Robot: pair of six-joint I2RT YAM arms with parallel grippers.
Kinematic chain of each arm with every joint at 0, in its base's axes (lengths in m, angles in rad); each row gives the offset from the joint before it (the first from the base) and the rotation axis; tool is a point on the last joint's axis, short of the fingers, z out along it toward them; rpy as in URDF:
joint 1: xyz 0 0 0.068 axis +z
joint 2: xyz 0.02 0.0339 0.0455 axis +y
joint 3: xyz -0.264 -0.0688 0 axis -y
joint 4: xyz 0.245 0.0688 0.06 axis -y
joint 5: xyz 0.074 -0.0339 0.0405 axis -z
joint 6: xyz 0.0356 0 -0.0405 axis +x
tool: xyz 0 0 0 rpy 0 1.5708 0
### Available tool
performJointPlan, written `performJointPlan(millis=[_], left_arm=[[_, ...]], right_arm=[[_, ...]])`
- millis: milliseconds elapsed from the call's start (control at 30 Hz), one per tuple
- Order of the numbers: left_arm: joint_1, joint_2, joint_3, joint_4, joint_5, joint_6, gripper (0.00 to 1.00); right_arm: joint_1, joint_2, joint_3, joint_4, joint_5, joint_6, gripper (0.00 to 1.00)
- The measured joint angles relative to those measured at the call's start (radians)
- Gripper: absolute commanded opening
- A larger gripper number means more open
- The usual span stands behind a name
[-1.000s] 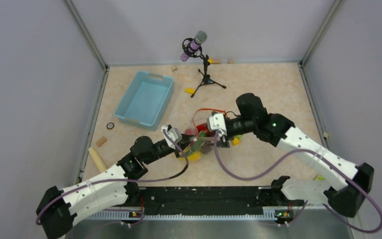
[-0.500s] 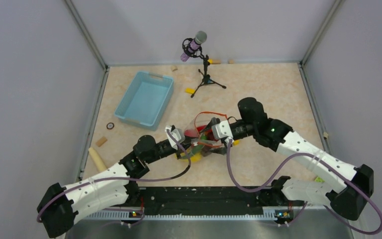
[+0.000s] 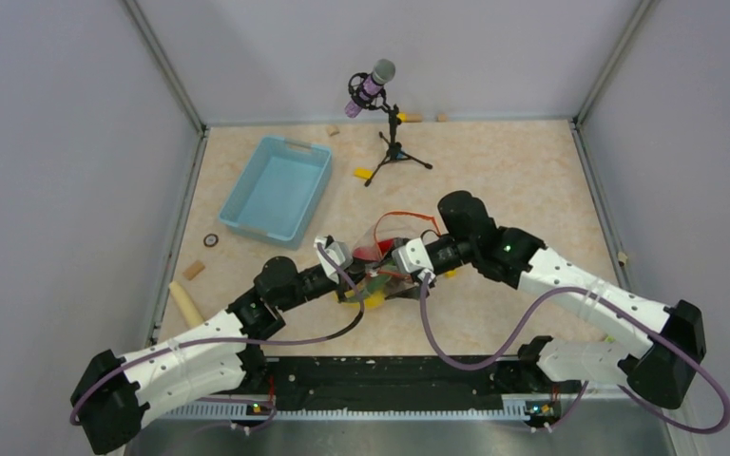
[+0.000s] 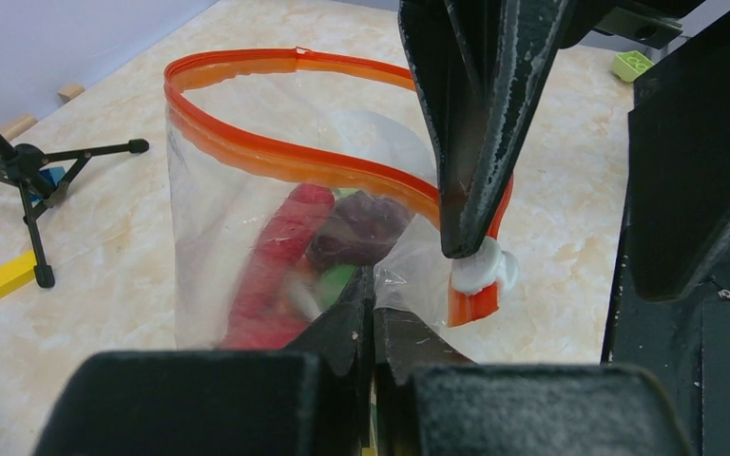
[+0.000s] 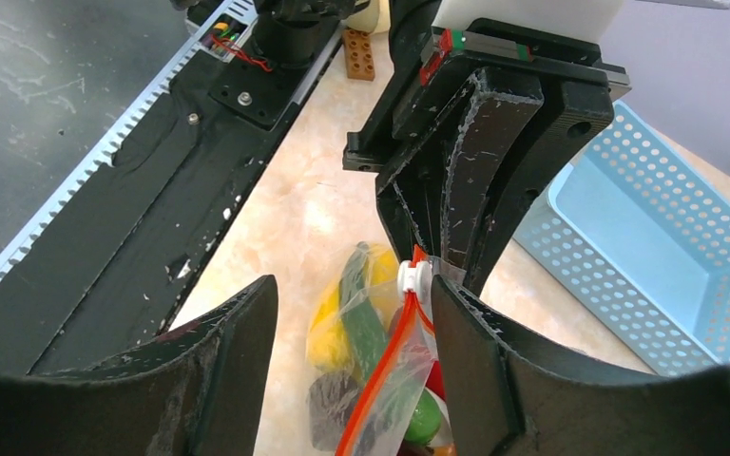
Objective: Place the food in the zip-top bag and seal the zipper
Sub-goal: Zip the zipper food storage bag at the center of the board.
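1. The zip-top bag (image 4: 219,218) stands upright near the middle of the table (image 3: 513,171), between the two end effectors. Its mouth gapes in a wide loop, so the zipper (image 4: 285,157) is not yet sealed.
2. The food appears to be loaded. The red chili (image 4: 280,247) and dark brown piece (image 4: 361,228) show through the film, and the right wrist view adds the yellow banana (image 5: 328,328) and a green piece (image 5: 363,318).
3. The left end effector (image 4: 373,328) is pinched tight on the bag's corner just below the zipper's end. This is probably an anchor, so the bag does not drag when the strip is pulled along.
4. The right end effector (image 5: 352,290) is spread wide and grips nothing. Its fingers straddle the white slider (image 4: 480,271) at that same corner, with one finger just above the slider, likely lining up to close on it.
5. The left arm stretches low and diagonally from its base at the near left towards the bag.
6. The right arm is bent at the elbow, its forearm swung leftward, which puts its wrist facing the left one across the bag.
7. In my judgement, the step in hand is catching the slider.
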Motion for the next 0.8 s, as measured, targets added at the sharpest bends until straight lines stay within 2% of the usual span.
performJointPlan(millis=[133, 500, 633, 800], left_arm=[[0.0, 0.0, 0.0, -0.001, 0.0, -0.007, 0.0], [0.0, 0.0, 0.004, -0.006, 0.013, -0.021, 0.0], [0.0, 0.0, 0.01, -0.009, 0.024, -0.024, 0.0], [0.0, 0.0, 0.01, -0.013, 0.039, -0.024, 0.0]], right_arm=[[0.0, 0.009, 0.0, 0.013, 0.008, 0.003, 0.47], [0.0, 0.025, 0.0, 0.082, 0.024, 0.048, 0.39], [0.007, 0.033, 0.0, 0.109, 0.042, 0.058, 0.27], [0.014, 0.037, 0.0, 0.115, 0.066, 0.068, 0.04]])
